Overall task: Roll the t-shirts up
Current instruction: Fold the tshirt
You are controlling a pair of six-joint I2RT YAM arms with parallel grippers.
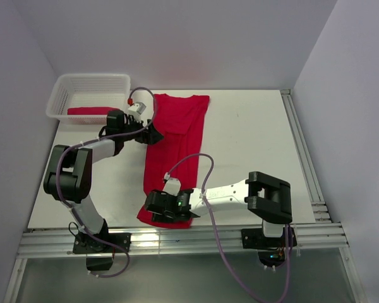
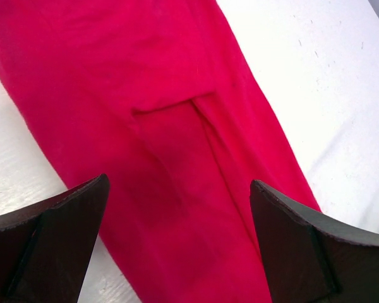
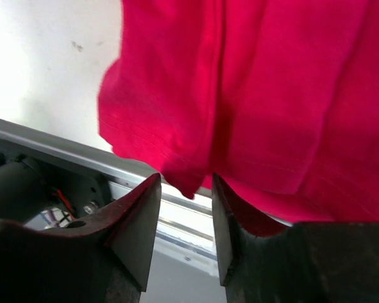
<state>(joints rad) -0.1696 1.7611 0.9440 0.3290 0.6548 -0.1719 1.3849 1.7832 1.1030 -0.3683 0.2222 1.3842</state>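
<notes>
The table (image 1: 259, 139) carries the long t-shirt (image 1: 177, 145), folded lengthwise into a narrow strip. Its midsection lies under and between the fingers (image 2: 63, 233) of the left gripper (image 2: 177, 183), and its near hem (image 3: 265, 177) sits right at the fingertips of the right gripper (image 3: 185, 183). Off to the outer side of the left fingers stands the basket (image 1: 63, 85), with the second t-shirt (image 1: 88, 112) bundled inside.

The left gripper's jaws are spread as wide as they go and hold nothing. The right jaws stand half-closed with a gap showing; a corner of the hem dips between them, not visibly pinched.

The cloth is probably light, limp and not slippery (it would likely sag and unfold if lifted by one point), so the hem's doubled edge looks the best place to grip for rolling. It is plain crimson, without print, and softly creased.
</notes>
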